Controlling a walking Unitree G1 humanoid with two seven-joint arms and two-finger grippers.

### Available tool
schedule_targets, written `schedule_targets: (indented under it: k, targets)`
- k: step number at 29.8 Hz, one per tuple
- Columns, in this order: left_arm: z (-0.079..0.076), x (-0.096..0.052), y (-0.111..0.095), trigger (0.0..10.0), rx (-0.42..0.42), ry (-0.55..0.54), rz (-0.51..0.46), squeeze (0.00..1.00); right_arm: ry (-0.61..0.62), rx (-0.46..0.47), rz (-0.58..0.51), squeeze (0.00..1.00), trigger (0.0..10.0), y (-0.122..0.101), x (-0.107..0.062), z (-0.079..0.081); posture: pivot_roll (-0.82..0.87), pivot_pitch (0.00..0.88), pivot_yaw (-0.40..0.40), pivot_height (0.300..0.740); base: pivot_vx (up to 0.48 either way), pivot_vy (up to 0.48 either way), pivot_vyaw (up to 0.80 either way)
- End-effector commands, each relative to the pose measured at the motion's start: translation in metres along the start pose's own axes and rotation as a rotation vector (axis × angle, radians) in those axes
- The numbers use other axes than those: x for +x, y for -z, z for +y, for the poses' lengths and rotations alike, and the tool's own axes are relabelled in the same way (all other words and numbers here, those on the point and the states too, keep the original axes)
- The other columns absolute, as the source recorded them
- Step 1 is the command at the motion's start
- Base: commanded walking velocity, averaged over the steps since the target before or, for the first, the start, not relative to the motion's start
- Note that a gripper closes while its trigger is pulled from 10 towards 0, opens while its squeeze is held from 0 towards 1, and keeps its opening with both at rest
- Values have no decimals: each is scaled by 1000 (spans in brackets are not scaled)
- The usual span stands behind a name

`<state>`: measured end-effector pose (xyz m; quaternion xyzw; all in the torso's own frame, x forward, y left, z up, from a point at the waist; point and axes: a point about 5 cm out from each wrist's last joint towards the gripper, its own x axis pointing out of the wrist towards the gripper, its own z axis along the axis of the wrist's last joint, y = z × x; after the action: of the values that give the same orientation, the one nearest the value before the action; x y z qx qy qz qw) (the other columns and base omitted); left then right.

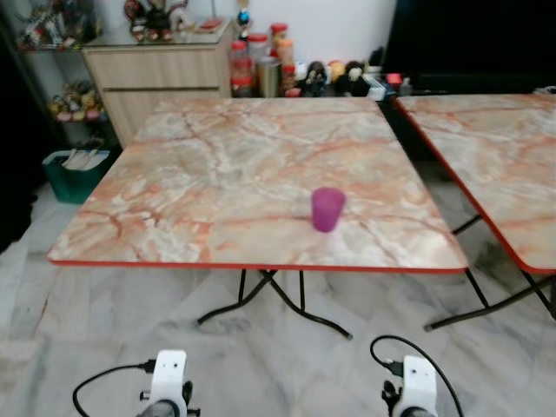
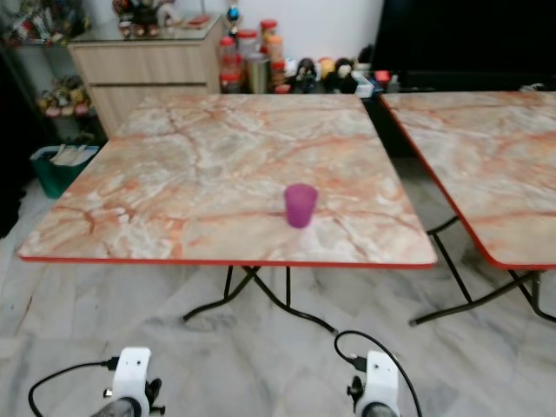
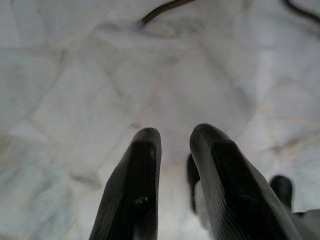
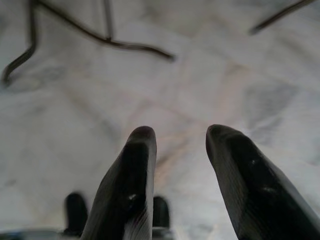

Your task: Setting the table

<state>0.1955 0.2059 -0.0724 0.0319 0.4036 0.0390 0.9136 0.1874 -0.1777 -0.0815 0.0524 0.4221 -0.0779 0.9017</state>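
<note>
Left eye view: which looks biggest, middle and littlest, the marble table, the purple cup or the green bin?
1. The marble table looks biggest by far.
2. The green bin comes next, though the table hides part of it and it sits farther away.
3. The purple cup looks littlest.

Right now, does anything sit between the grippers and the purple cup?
Nothing on the table blocks the purple cup. Both the left gripper and right gripper hang low over the floor, below the table's near red edge.
</note>
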Motion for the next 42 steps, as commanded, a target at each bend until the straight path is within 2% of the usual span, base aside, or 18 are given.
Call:
schedule_targets:
  k: [1, 8, 23, 42]
  targets:
    - [-4, 1, -3, 10000, -4, 7, -4, 0, 22, -5, -13, 0, 10000, -4, 0, -9, 68, 0, -12, 740, 326, 0, 0]
    - [-5, 1, -4, 10000, -7, 5, -5, 0, 23, -7, -13, 0, 10000, -4, 0, -10, 64, 0, -15, 740, 318, 0, 0]
    - [-6, 1, -3, 10000, 6, 0, -2, 0, 13, -36, -5, 0, 10000, -5, 1, -10, 72, 0, -29, 740, 0, 0, 0]
    - [-5, 2, -4, 10000, 26, 7, -3, 0, 6, -52, -7, 0, 10000, -6, 1, -8, 70, 0, -27, 740, 0, -258, 0]
